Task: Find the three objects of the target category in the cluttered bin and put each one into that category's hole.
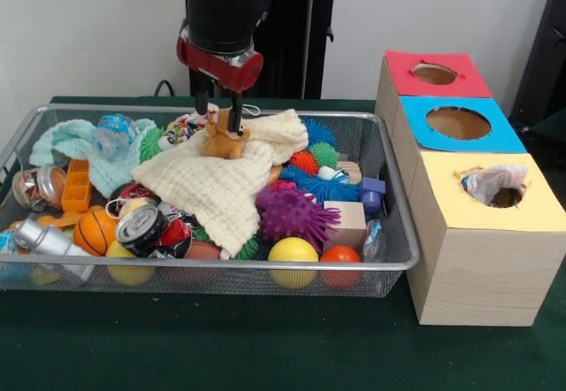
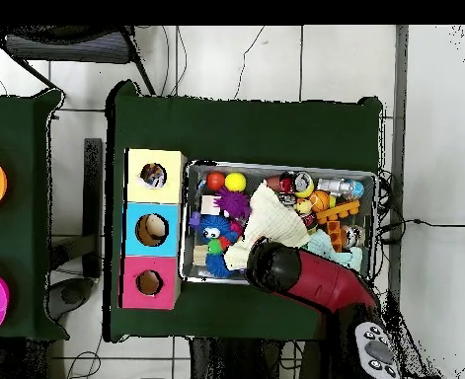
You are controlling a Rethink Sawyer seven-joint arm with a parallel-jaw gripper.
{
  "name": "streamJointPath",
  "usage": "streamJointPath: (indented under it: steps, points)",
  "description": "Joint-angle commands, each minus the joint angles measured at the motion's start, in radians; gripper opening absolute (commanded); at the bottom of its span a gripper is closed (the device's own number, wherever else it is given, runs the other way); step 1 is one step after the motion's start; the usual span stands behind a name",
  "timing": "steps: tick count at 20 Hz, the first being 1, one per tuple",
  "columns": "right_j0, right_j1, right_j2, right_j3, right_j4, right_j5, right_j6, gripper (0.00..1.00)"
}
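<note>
Scan left to right in the front view. You have a wire mesh bin point(image 1: 393, 263) on the green tabletop point(image 1: 221, 347), packed with clutter. At its left end sit a teal cloth point(image 1: 71, 139), a clear plastic bottle point(image 1: 113, 134), an orange plastic block point(image 1: 77, 186), a small basketball point(image 1: 93, 230) and a crushed soda can point(image 1: 140, 227). Mid-bin, a cream knit cloth point(image 1: 221, 187) drapes over the pile. On its upper fold sits a small brown plush toy point(image 1: 223, 141), toward the bin's far wall. The claw point(image 1: 219, 118) hangs right at that toy: its two dark fingers point(image 1: 202, 101) stand either side of the plush top, touching or nearly so. You can't tell for sure whether they are clamped on it.

Moving right, you see a purple spiky ball point(image 1: 296, 216), a blue spiky toy point(image 1: 323, 186), a wooden block point(image 1: 349, 223), then a yellow ball point(image 1: 293, 251) and an orange ball point(image 1: 340, 256) against the near wall.

Right of the bin, touching it, stands a row of three wooden boxes, each with a hole on top: yellow-topped box point(image 1: 482, 258) nearest with white crumpled material point(image 1: 491, 180) in its hole, blue-topped box point(image 1: 458, 124) in the middle, red-topped box point(image 1: 435, 74) farthest.

In the overhead view the red arm point(image 2: 310, 278) covers the claw.
</note>
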Motion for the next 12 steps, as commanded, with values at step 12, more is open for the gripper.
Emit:
streamJointPath:
  steps: [12]
  points:
    - [-0.332, -0.097, 0.526, 0.401, 0.164, -0.288, 0.147, 1.00]
